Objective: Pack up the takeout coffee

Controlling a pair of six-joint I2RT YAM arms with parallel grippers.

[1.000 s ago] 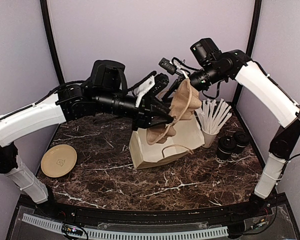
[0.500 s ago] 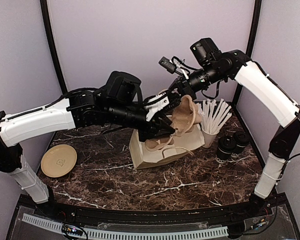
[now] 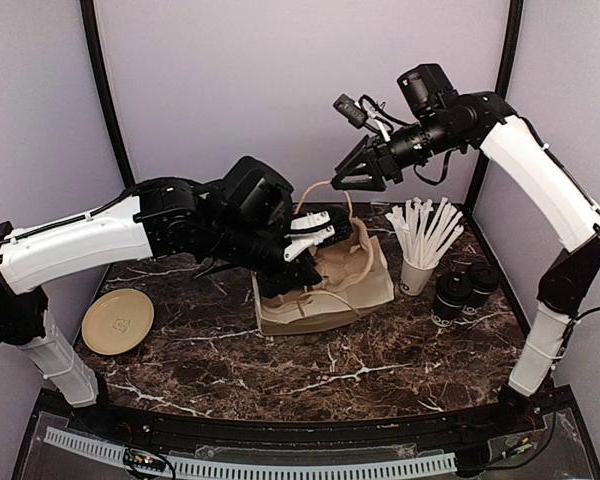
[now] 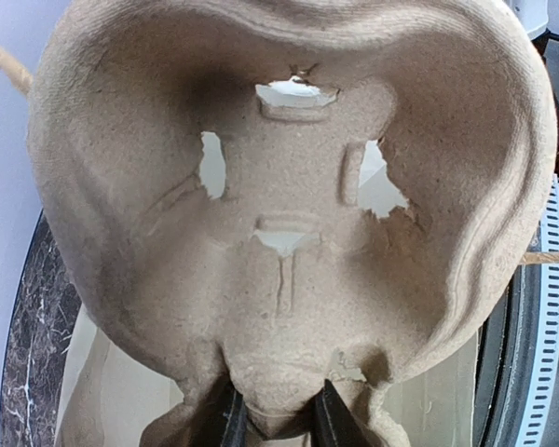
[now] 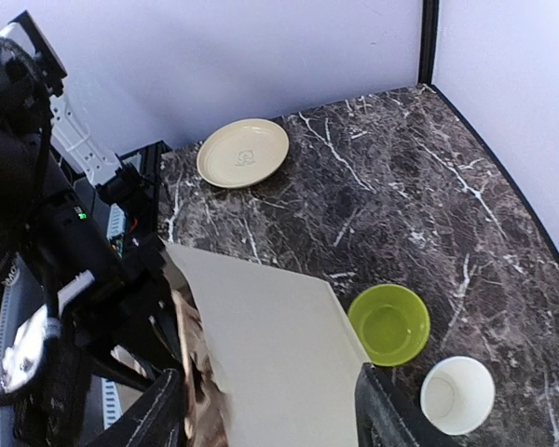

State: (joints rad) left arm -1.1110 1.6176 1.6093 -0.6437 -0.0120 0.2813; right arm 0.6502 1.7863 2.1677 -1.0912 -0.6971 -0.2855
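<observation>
Centrally, the left tool (image 4: 278,421) is clamped on the edge of a moulded pulp cup carrier (image 4: 289,186), which sits in the mouth of the upright paper bag (image 3: 370,290) on the marble bench (image 3: 380,370). The right tool (image 3: 348,180) hangs above the bag, its jaws apart. Two lidded takeout coffee cups (image 3: 451,296) stand at the right, just beside the white cup of stirrers (image 3: 416,275) and well apart from both tools.

Left wrist view: the pulp carrier (image 4: 289,233) fills the frame and hides nearly everything behind it – the bottom edge truncates the left gripper (image 4: 278,424); right wrist view: the bottom edge truncates the right gripper (image 5: 270,410) and the paper bag (image 5: 270,335)
</observation>
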